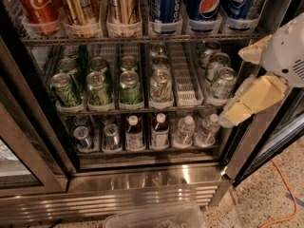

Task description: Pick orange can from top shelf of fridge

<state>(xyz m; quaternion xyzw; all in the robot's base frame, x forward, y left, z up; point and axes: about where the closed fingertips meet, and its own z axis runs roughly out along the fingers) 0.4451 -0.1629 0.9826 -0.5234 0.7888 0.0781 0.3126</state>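
The fridge (142, 184) stands open in front of me. On its top shelf (142, 38), in clear plastic cups, stand a red Coca-Cola can (38, 6), two golden-orange cans, and three blue Pepsi cans (206, 6). One orange can (80, 6) is next to the Coca-Cola can, and a second orange can (122, 4) is right of it. My gripper (237, 87) is at the right edge, in front of the fridge's right frame, level with the middle shelf. Its cream fingers (251, 101) are spread apart and hold nothing. It is well right of and below the orange cans.
Green cans (99, 87) and silver cans sit in white lane trays (185, 80) on the middle rack. Bottles (159, 129) line the bottom rack. A glass door (23, 151) stands at the left. A clear plastic bin (156, 216) lies on the floor in front, and an orange cable (282, 194) at the right.
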